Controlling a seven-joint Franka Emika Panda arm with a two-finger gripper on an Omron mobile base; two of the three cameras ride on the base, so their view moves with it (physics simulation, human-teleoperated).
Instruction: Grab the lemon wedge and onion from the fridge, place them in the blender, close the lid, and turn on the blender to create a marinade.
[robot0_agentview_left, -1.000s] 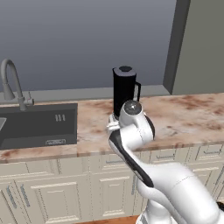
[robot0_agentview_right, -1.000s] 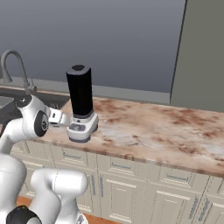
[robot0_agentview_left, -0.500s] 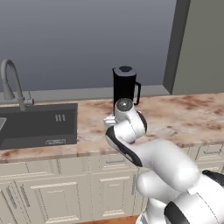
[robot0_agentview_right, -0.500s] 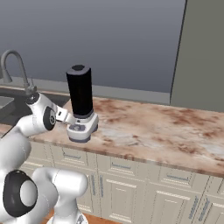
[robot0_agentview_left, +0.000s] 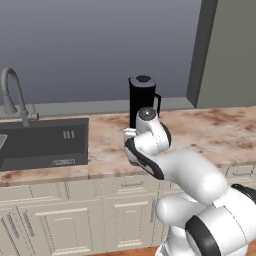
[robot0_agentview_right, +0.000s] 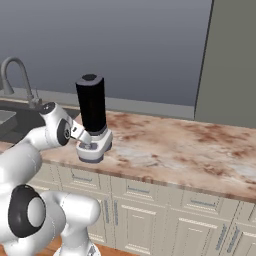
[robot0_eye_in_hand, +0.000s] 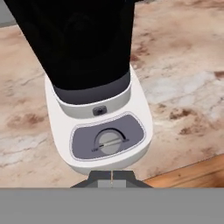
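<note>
Blender (robot0_agentview_right: 93, 122): standing upright on the counter (robot0_agentview_right: 190, 150), to the right of the sink (robot0_agentview_left: 42, 141). Black jug sitting on the white base; lid (robot0_agentview_left: 142, 79) resting on the jug's top. Grey panel (robot0_eye_in_hand: 107, 140) with a round dial facing the counter's front edge.

Gripper (robot0_eye_in_hand: 112, 176): hovering just in front of the blender base at panel height, jaws closed tight, tips meeting, gripping nothing. Tips pointing at the dial, close to the base's front rim; contact cannot be told.

Faucet (robot0_agentview_left: 12, 95): curving up behind the sink, well left of the blender.
</note>
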